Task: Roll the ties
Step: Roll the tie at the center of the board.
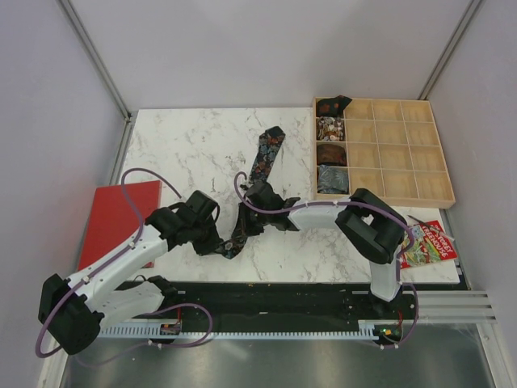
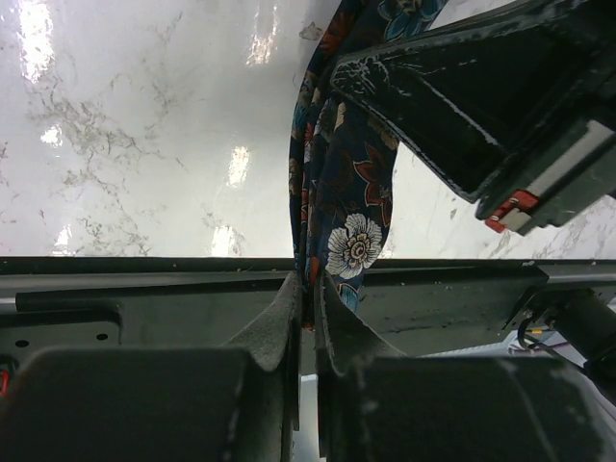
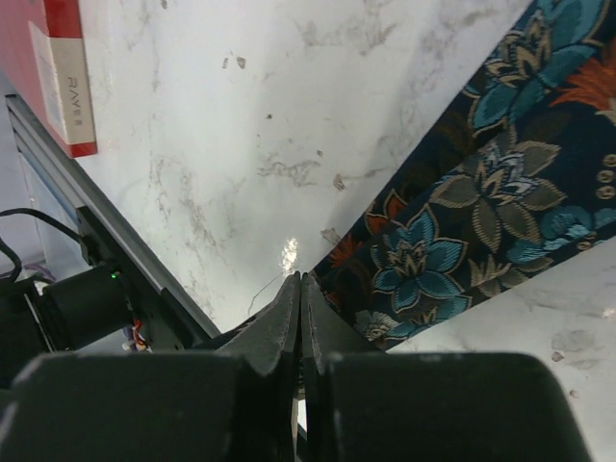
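A long black tie (image 1: 265, 158) with a red, blue and orange floral print lies diagonally on the marble table (image 1: 186, 153), its lower end near the front edge. My left gripper (image 1: 222, 241) is shut on that lower end; in the left wrist view its jaws (image 2: 309, 287) pinch the tie (image 2: 345, 192). My right gripper (image 1: 249, 217) is shut on the tie's edge a little higher up; the right wrist view shows its closed tips (image 3: 300, 281) against the tie (image 3: 481, 212). The right gripper's body (image 2: 472, 87) hangs just over the tie in the left wrist view.
A wooden compartment box (image 1: 404, 153) stands at the back right, with several rolled ties (image 1: 331, 153) in its left column. A flat red board (image 1: 121, 218) lies at the left edge and also shows in the right wrist view (image 3: 58, 67). A colourful booklet (image 1: 428, 242) lies at the front right.
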Robot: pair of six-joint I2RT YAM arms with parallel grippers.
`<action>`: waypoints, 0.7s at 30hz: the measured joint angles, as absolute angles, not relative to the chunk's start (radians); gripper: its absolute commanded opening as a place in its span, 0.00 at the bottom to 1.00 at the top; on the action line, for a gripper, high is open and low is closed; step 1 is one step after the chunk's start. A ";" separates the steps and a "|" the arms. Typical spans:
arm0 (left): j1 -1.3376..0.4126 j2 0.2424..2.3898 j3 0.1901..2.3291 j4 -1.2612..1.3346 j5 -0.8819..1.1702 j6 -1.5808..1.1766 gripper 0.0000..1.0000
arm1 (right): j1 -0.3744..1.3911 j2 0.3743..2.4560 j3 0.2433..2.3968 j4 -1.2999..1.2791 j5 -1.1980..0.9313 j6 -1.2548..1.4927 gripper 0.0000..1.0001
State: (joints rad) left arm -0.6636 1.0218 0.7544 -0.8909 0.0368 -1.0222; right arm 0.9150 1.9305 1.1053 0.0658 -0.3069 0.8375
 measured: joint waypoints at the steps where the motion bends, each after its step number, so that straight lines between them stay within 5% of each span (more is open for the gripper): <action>1: -0.664 1.023 0.760 -0.894 0.037 -1.022 0.02 | 0.917 1.930 1.100 0.065 -0.305 0.838 0.05; 21: -0.664 1.139 0.857 -0.919 0.037 -1.020 0.02 | 0.921 1.878 1.085 0.022 -0.233 0.822 0.06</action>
State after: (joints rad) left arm -0.6636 1.1389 0.8566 -0.9188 0.0372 -1.0203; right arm 0.9211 1.8778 1.0855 0.0216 -0.2325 0.8223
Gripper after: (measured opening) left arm 0.087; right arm 0.056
